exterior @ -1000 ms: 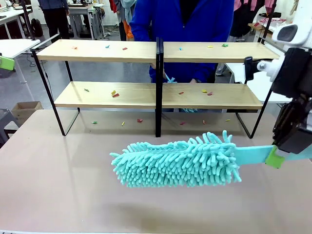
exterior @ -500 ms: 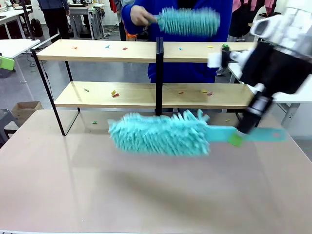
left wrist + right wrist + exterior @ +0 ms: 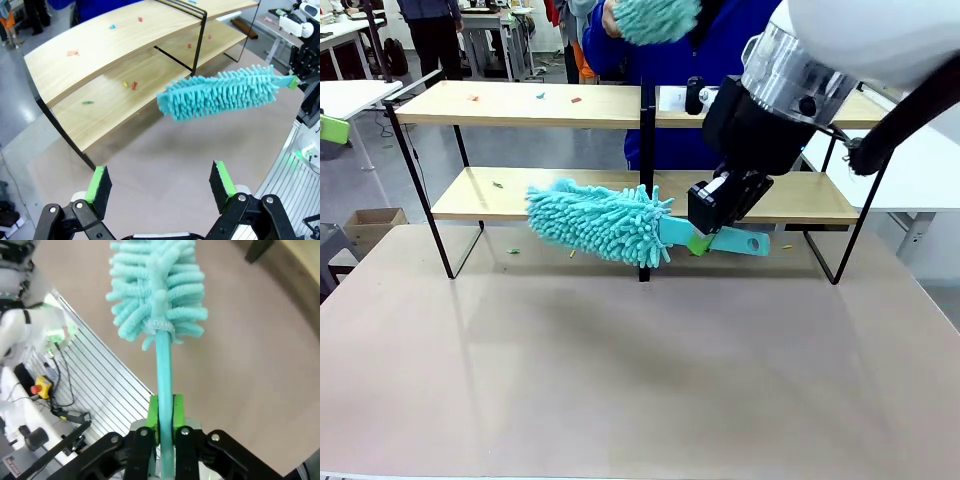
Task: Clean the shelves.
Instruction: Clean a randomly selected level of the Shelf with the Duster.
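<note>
The right gripper point(image 3: 700, 242), clamping the duster point(image 3: 595, 222) by its handle, is carrying it up from lower centre to the lower board of the shelves point(image 3: 520, 105) at mid-frame, probably starting the sweep, while the left gripper point(image 3: 160, 182) is waiting wide open, empty.

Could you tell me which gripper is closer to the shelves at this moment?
The right gripper, holding the duster just in front of the shelves, beside their centre post. The left gripper hangs open over the tabletop, farther back.
</note>
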Controlling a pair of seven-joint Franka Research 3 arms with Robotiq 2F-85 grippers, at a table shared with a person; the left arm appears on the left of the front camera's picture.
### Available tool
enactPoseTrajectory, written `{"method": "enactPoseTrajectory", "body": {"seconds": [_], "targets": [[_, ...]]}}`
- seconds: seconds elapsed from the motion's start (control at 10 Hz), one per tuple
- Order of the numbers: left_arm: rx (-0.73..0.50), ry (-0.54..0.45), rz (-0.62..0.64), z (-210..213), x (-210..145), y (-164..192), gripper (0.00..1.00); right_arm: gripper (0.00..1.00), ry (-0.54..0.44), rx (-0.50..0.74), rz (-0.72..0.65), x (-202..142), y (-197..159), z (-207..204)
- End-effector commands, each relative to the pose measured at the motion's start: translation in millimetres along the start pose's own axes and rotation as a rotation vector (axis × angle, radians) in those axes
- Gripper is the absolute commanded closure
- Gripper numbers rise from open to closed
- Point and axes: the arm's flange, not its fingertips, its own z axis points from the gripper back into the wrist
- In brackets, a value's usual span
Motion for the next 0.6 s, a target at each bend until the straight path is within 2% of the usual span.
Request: {"method": "enactPoseTrajectory", "body": {"seconds": [0.0,0.3,0.5], "targets": [[-0.012,-0.009,-0.006,0,0,1,0.0,0.87,-0.115,-0.039,-0.163,-5,-6,-2],[-0.012,-0.009,-0.006,0,0,1,0.0,0.87,-0.226,-0.145,-0.302,14,-3,-26],[-0.012,-0.009,-0.006,0,0,1,0.0,0.87,-0.234,-0.174,-0.364,19,4,-39]]}}
